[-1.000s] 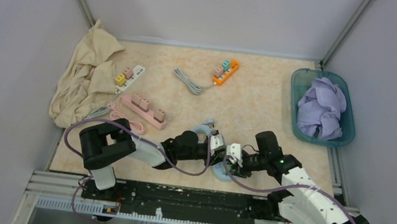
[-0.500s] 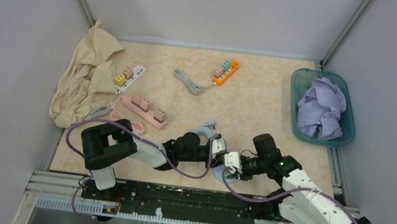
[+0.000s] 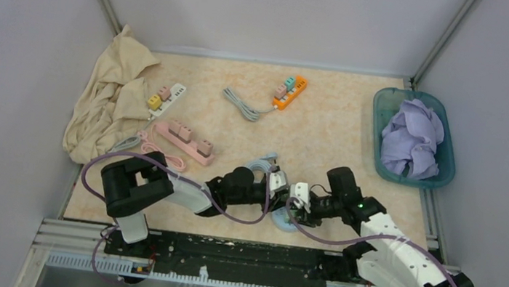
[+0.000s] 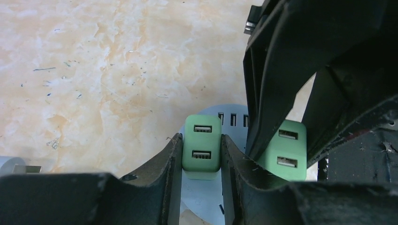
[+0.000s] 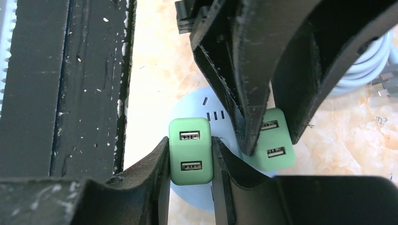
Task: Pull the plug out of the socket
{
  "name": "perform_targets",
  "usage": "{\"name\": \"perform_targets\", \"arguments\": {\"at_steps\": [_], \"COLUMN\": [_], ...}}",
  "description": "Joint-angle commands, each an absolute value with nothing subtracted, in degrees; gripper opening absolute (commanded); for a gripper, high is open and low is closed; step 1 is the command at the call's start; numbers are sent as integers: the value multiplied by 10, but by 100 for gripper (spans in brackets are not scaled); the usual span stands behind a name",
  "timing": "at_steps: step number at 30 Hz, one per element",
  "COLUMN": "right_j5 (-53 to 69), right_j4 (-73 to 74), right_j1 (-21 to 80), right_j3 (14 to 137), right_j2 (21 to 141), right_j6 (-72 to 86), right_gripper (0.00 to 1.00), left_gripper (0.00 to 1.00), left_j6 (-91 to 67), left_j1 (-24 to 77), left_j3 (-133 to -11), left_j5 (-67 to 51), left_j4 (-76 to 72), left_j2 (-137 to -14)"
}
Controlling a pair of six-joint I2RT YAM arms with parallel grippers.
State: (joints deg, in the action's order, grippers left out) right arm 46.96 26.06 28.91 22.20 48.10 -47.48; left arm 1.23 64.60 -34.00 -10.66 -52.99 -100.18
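A round pale blue socket (image 4: 206, 197) lies on the table near the front edge, also in the top view (image 3: 284, 222). Two green USB plugs stand on it side by side. My left gripper (image 4: 201, 140) is shut on one plug (image 4: 202, 157), its fingers tight on both sides. My right gripper (image 5: 190, 140) is shut on the other plug (image 5: 190, 161), which shows in the left wrist view (image 4: 287, 150) too. The left-held plug (image 5: 274, 145) sits beside it on the socket (image 5: 197, 105). From above, both grippers (image 3: 277, 185) (image 3: 298, 196) meet over the socket and hide the plugs.
A grey cable coil (image 3: 261, 165) lies just behind the grippers. Further back are a pink power strip (image 3: 184, 141), a white one (image 3: 166, 97) and an orange one (image 3: 290, 92). Beige cloth (image 3: 110, 100) at left, teal basket (image 3: 378, 155) at right. The black rail (image 5: 70, 93) runs close by.
Half a second ago the two grippers had shifted slightly toward the near edge with the socket; now they are back where they were. Both grips are unchanged.
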Motion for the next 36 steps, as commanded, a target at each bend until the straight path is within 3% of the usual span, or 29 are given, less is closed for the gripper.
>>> {"name": "perform_targets", "arguments": {"at_steps": [1, 10, 19, 23, 32, 36], "right_j5": [462, 470, 510, 501, 515, 517], "right_j4": [238, 349, 221, 285, 473, 429], "right_j1": [249, 261, 301, 293, 142, 71], "right_j3": [294, 267, 268, 298, 374, 390], "right_j2": [464, 390, 425, 426, 438, 462], "right_j6": [-521, -680, -510, -543, -630, -547], "right_gripper": [0, 0, 0, 0, 0, 0], "left_gripper": [1, 1, 0, 1, 1, 1], "left_j6": [40, 43, 42, 33, 6, -2], "left_j1": [664, 663, 663, 664, 661, 660], "left_j3": [-312, -315, -315, -310, -310, -309], "left_j5": [-123, -123, -115, -99, -77, -69], "left_j4": [-424, -423, -415, -410, -404, -405], "left_j2": [-1025, -1027, -1021, -1015, -1005, -1006]}}
